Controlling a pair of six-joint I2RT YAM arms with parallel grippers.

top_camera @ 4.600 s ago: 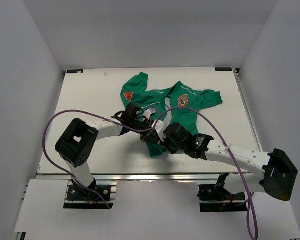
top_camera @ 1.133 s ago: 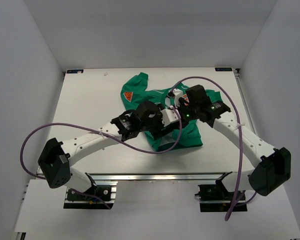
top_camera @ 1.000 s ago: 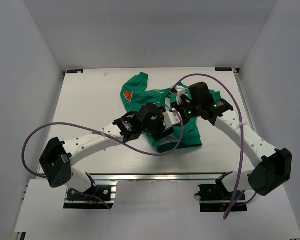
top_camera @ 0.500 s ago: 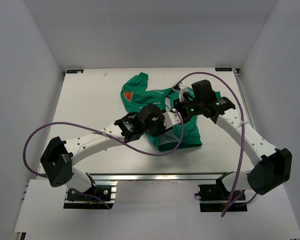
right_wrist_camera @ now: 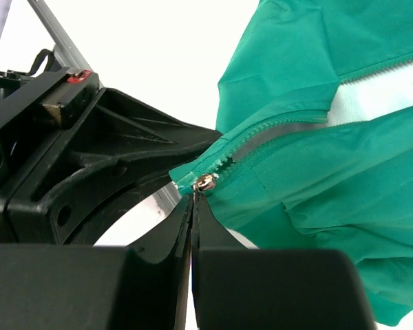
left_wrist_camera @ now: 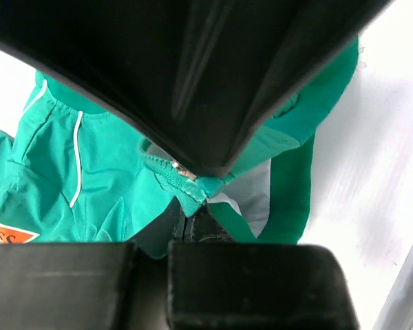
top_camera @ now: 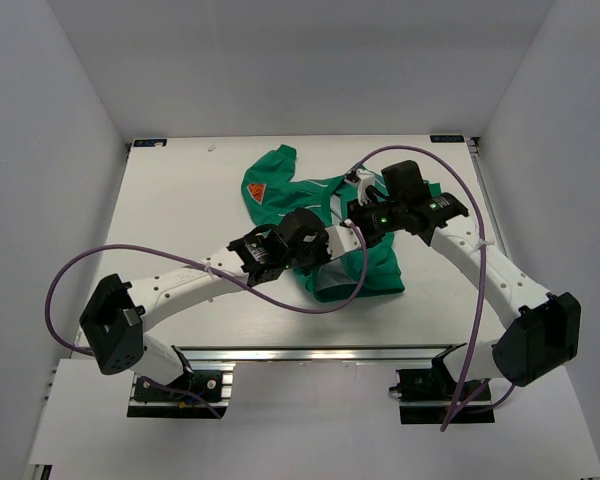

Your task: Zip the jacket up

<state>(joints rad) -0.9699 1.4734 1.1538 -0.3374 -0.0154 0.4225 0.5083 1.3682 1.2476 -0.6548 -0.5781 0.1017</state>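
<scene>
I see my right gripper (right_wrist_camera: 194, 199) clenched on the zipper pull (right_wrist_camera: 205, 182) right at its tips, left gripper (left_wrist_camera: 187, 214) pinching the jacket (left_wrist_camera: 103, 172) by its bottom edge, green fabric spreading beyond both jaws, pale lining showing past the pull, the gripped parts lifted and the rest lying on the table (top_camera: 180, 200)

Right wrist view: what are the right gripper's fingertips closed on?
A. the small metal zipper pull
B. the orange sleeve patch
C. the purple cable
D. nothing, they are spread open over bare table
A: the right gripper has its fingers pressed together, their tips pinching the metal zipper pull at the end of the row of teeth on the green jacket.
</scene>
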